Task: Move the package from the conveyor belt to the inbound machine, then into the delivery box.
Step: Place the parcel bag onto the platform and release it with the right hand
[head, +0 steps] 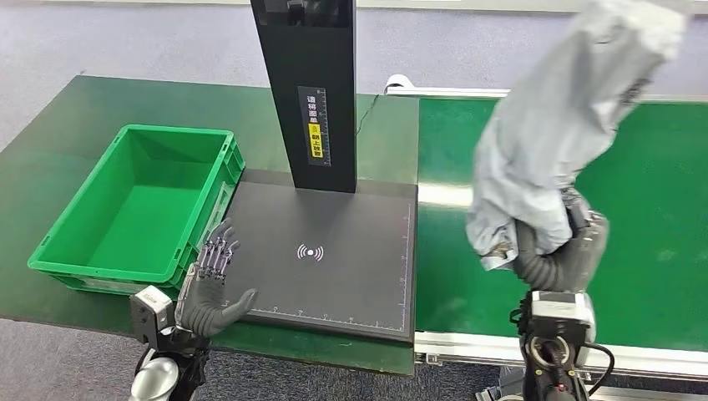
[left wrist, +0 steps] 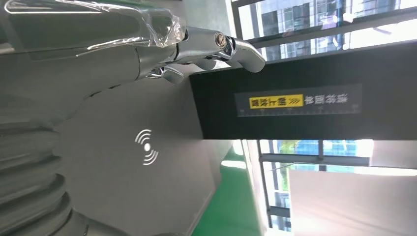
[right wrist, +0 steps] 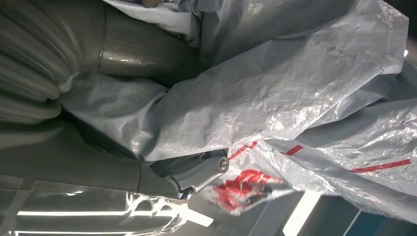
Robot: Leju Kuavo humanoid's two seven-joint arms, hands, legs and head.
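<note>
Holding package (head: 551, 125), seemingly: right robot hand (head: 555, 246).

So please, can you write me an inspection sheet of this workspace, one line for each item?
Surface: dark green table, bare where visible.
Job's things: grey package lifted over the conveyor belt; inbound machine plate bare; delivery box empty.
Clutter: nothing seen.
Hands: right hand grips the package; left hand open, fingers apart, at the plate's edge.
Cables: thin cable behind the machine's post; black cable at the right wrist.
Surroundings: grey floor; windows in the left wrist view.
</note>
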